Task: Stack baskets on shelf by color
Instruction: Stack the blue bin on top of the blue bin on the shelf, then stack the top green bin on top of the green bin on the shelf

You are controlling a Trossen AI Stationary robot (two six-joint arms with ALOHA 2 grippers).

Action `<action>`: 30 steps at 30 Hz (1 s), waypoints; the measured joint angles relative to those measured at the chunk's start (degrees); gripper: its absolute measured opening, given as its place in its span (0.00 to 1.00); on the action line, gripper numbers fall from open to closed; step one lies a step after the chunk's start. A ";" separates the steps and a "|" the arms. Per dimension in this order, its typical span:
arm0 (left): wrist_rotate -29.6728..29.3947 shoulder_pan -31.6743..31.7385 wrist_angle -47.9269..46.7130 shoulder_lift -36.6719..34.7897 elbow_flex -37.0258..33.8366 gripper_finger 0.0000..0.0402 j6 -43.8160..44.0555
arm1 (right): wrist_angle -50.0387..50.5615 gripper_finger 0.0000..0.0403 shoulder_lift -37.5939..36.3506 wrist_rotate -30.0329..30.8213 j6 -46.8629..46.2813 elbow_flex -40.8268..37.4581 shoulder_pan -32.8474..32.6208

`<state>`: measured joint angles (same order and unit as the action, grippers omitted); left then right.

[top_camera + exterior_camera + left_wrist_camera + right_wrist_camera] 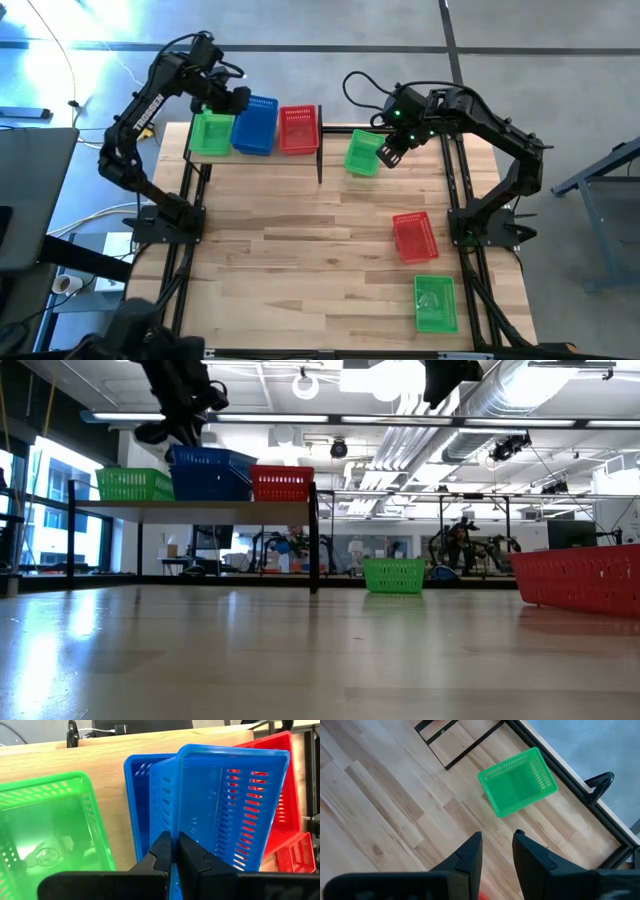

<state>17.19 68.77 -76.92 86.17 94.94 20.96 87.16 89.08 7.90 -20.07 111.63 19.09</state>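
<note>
On the shelf (306,152) stood green, blue and red baskets; the left gripper (173,851) pinched a tilted blue basket (220,805) over them. The right gripper (497,845) hung open, empty; three remained on the table (300,250).

The plank-topped bench (300,250) carries the shelf (325,135) along its far edge. Below the left gripper (238,100), the shelf holds a green basket (211,133), a blue stack (257,126) and a red basket (298,128) side by side. Directly on the bench, a second green basket (362,154) sits just beside the right gripper (388,155); a red one (415,237) and another green one (435,303) lie farther from it.
</note>
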 joint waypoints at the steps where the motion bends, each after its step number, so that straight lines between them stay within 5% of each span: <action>1: 0.12 0.00 -0.02 0.26 0.00 0.00 -0.02 | 0.00 0.23 0.00 0.00 -0.42 0.00 0.00; 12: 0.25 0.29 0.02 0.79 0.00 0.01 -0.14 | 0.01 0.23 0.00 0.00 -0.52 0.00 0.00; 30: 0.25 0.59 0.11 0.79 0.00 0.19 -1.20 | 0.01 0.23 0.00 0.00 -0.56 0.00 0.00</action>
<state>17.43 69.36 -76.82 86.96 94.94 19.77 87.18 89.08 7.90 -20.64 111.63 19.09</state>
